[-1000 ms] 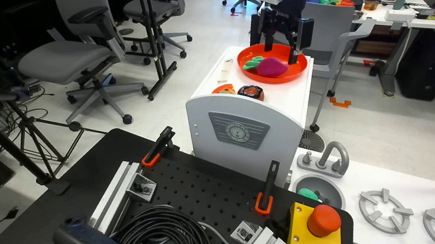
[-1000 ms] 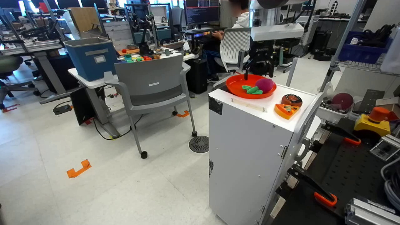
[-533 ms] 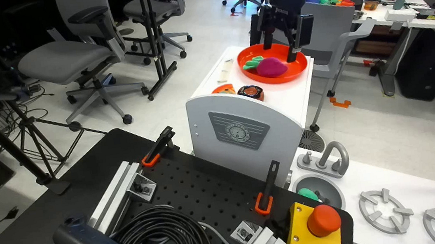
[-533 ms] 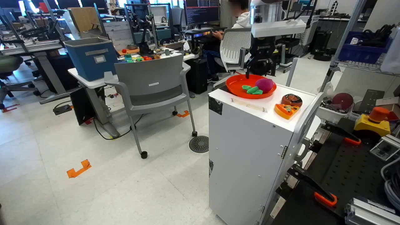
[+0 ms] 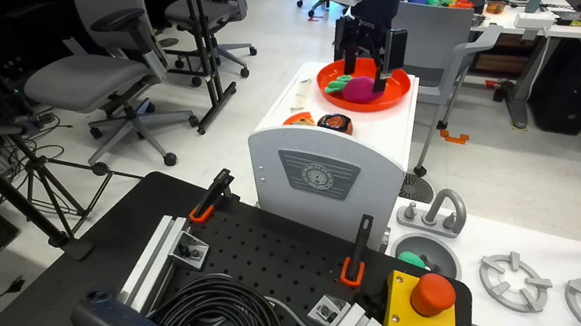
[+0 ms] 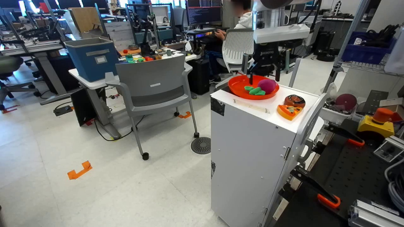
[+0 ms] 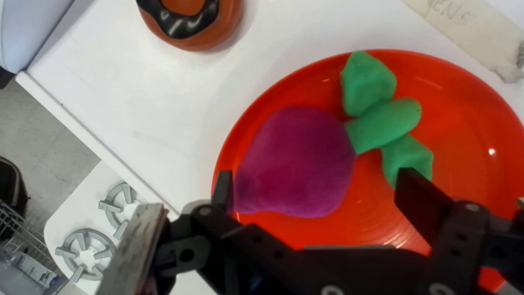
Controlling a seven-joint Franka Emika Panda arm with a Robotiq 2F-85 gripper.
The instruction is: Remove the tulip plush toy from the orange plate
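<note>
The tulip plush toy lies on its side in the orange plate, its magenta-pink head [image 7: 292, 159] near the rim and its green stem and leaves [image 7: 382, 123] toward the plate's middle. It also shows in both exterior views [image 5: 359, 90] [image 6: 267, 86]. The orange plate [image 7: 470, 135] sits on a white cabinet top and shows in both exterior views [image 5: 400, 87] [image 6: 235, 89]. My gripper [image 7: 316, 182] is open and points down over the plate. In the wrist view its fingertips appear on either side of the pink head, nothing gripped. It shows in both exterior views [image 5: 365, 78] [image 6: 264, 79].
A chocolate-topped brown donut toy [image 5: 335, 122] and an orange pizza slice toy [image 6: 290, 112] lie beside the plate. A tape strip [image 7: 470, 32] is on the cabinet top. An upright grey panel [image 5: 325, 175] edges the cabinet. A grey chair [image 6: 154, 82] stands behind.
My gripper has moved slightly sideways, left and down in an exterior view. It stays open. The plush and plate have not moved.
</note>
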